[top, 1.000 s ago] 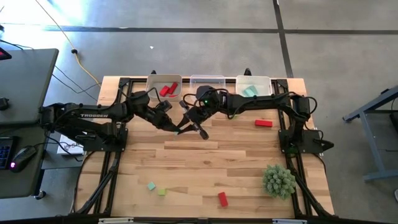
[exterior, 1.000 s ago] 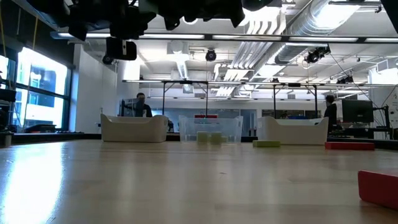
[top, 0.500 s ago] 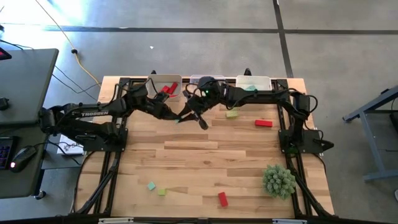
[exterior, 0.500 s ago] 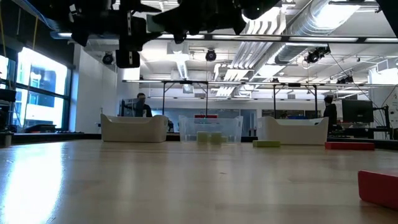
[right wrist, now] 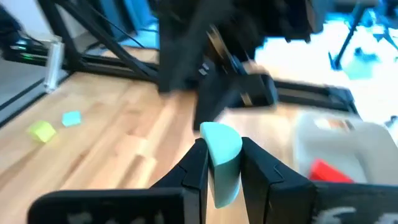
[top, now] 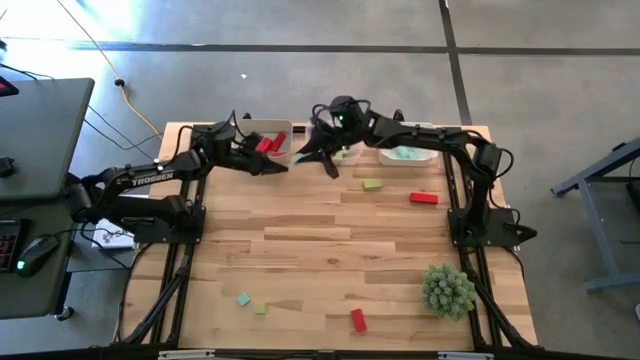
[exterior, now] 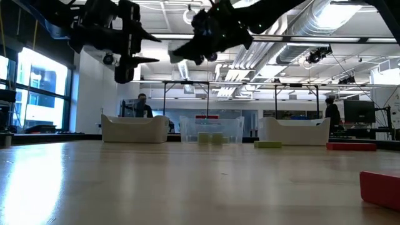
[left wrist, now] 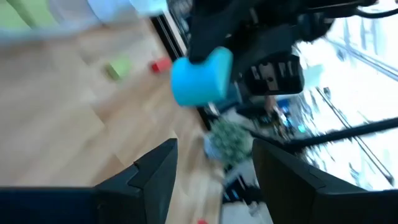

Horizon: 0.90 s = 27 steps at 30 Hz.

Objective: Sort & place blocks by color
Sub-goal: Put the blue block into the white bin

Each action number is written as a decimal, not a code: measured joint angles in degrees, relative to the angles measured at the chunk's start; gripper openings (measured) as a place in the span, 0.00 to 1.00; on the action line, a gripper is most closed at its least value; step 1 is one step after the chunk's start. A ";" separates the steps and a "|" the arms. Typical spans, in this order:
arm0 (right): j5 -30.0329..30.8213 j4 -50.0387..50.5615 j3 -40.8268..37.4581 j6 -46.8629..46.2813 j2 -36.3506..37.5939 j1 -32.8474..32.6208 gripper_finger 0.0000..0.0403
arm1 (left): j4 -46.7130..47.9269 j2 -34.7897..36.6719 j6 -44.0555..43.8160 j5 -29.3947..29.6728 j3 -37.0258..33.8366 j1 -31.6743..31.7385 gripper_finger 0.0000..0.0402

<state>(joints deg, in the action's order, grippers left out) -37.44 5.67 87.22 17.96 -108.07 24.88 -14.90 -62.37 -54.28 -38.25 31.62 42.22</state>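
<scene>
Clamping a teal block [right wrist: 221,155] between its fingers, the right gripper [top: 310,152] hung above the table's [top: 330,255] far edge, by the middle bin [exterior: 210,130]. Facing it, the left gripper [top: 280,166] hovered near the red-block bin [top: 262,138], fingers [left wrist: 152,171] spread apart and empty. Other blocks lay scattered: a yellow-green block [top: 372,184] and a red block [top: 424,198] near the bins, three more along the near edge beside the spiky green plant [top: 448,290].

Teal block [right wrist: 221,155]; red block [top: 423,198]; yellow-green block [top: 372,184]; pale wood table [top: 330,260].
</scene>
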 joint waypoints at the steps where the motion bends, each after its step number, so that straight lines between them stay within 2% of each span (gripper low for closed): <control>1: 0.01 1.10 0.00 0.01 0.00 0.92 0.11 | -0.02 0.00 0.76 0.74 0.00 0.61 0.49; 6: 1.86 6.91 0.00 0.08 0.00 5.42 0.11 | 0.07 0.00 4.21 3.85 0.00 2.30 0.49; 15: 13.20 21.09 0.00 1.54 0.00 12.23 0.11 | 0.11 0.00 7.54 5.46 0.00 3.93 0.49; 21: 17.21 30.67 0.00 0.25 0.00 15.53 0.11 | 0.11 0.00 8.02 9.02 0.00 3.93 0.49; 27: 23.38 38.53 0.00 1.01 1.67 18.36 0.11 | 0.13 0.00 8.02 10.16 0.00 3.93 0.49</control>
<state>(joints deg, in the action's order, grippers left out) -14.07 44.20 87.22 18.96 -106.40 43.24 -14.76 -62.37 -46.26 -28.09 31.62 46.15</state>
